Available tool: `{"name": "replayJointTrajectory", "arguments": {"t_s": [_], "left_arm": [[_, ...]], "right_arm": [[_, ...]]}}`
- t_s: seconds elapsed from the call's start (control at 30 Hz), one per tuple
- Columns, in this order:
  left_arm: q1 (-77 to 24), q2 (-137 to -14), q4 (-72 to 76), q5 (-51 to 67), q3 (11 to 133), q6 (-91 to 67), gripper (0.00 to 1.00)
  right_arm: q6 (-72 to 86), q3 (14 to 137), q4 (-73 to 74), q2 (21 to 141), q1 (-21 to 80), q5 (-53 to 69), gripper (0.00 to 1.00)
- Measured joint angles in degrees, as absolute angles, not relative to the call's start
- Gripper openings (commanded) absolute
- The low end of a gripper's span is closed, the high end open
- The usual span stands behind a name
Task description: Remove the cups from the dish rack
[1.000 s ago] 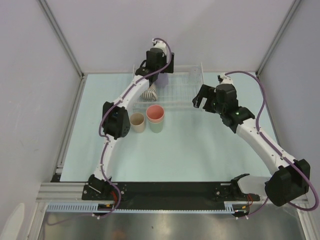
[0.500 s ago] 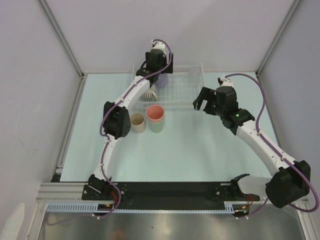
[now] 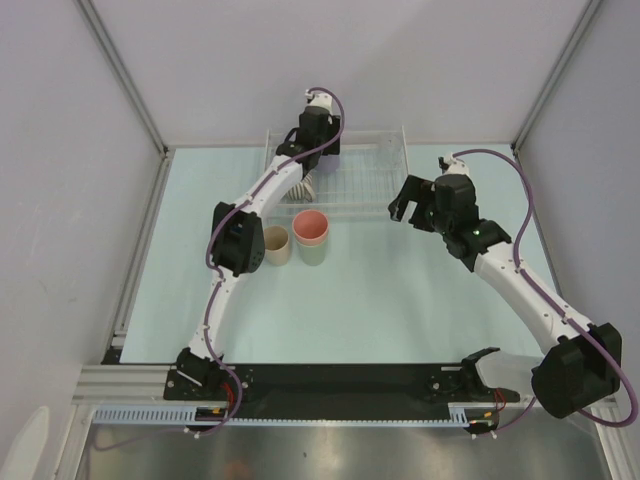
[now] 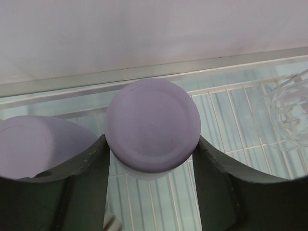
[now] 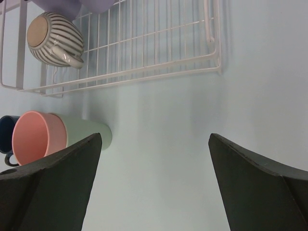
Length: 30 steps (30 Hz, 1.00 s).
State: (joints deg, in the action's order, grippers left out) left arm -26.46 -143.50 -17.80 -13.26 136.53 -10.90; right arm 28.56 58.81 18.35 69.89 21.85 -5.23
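The lavender cup (image 4: 153, 126) stands upside down at the back-left corner of the dish rack (image 4: 226, 120), with a second lavender cup (image 4: 33, 144) just beside it. Within the last second my left gripper (image 4: 150, 144) has narrowed from full spread. Its fingers (image 4: 82, 192) now look to touch the cup on both sides, so I judge the grasp made and the lift not yet begun.

The right gripper (image 5: 155, 137) hangs wide open and empty over the surface (image 5: 159, 192) off the rack's front-right corner, and it has barely shifted.

From above, the left wrist hides both lavender cups; both wrist cameras show them. The right wrist view adds the ribbed cup (image 5: 53, 33) lying in the rack. It also shows the pink cup (image 5: 36, 137) nested in the green cup (image 5: 89, 134) beside a navy mug (image 5: 7, 130), all already out. The tan cup (image 3: 275, 243) shows only from above.
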Motion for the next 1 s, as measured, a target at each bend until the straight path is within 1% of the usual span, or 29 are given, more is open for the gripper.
{"name": "replayJointTrajectory", "arguments": {"t_s": [0.03, 0.1, 0.13, 0.47, 0.67, 1.0], "left_arm": [[-26.44, -143.5, -17.76, -13.15, 136.55, -10.96, 0.35], [-26.44, -143.5, -17.72, -13.15, 136.57, -11.11, 0.17], [-26.44, -143.5, -17.74, -13.06, 136.57, -10.98, 0.0], [-26.44, -143.15, -17.12, -13.21, 135.66, -11.66, 0.0], [-26.57, -139.17, -15.75, -13.34, 130.15, -12.58, 0.0], [-27.59, -133.4, -16.69, -12.99, 131.59, -15.03, 0.0]], "right_arm": [[28.64, 58.81, 18.31, 69.82, 21.82, -5.23, 1.0], [28.71, 58.74, 18.09, 69.73, 21.74, -5.21, 1.0], [28.8, 58.65, 18.02, 69.73, 21.71, -5.21, 1.0], [28.93, 58.04, 17.63, 69.73, 21.63, -5.19, 1.0], [29.5, 57.98, 17.19, 69.73, 21.63, -5.17, 1.0], [30.04, 57.98, 16.71, 69.23, 21.63, -5.13, 1.0]]}}
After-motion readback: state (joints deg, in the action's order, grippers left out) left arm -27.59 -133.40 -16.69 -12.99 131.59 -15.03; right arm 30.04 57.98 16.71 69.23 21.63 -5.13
